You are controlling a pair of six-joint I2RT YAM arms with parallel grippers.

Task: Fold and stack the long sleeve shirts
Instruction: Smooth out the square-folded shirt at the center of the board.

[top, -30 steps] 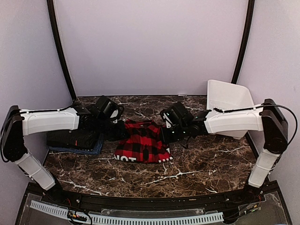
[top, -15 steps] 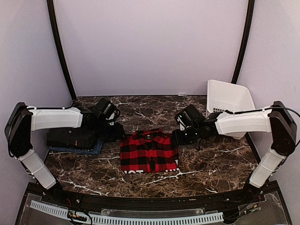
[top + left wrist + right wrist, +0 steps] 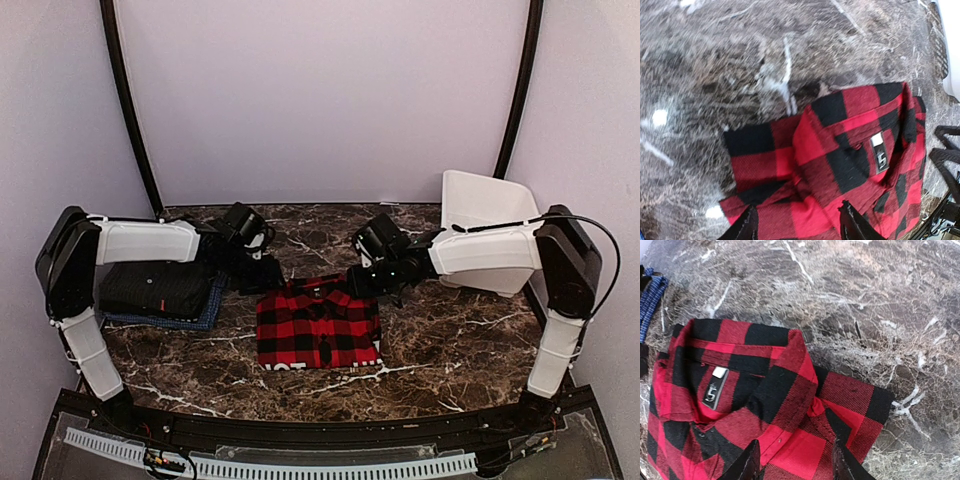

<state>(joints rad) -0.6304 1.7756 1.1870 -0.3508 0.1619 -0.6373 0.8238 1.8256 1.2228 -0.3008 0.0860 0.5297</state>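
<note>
I work in a robot lab booth: plain lilac backdrop panels [image 3: 320, 100], curved black frame poles [image 3: 125, 110], my left arm [image 3: 145, 242] and right arm [image 3: 490, 255] over a marble-patterned table [image 3: 450, 340], and a slotted cable duct [image 3: 270, 465] along the near edge.

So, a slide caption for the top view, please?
Left gripper and right gripper, open, over the folded checked shirt; black shirt at left.

White basket [image 3: 487, 208] back right; brown marble table [image 3: 455, 345]
</note>
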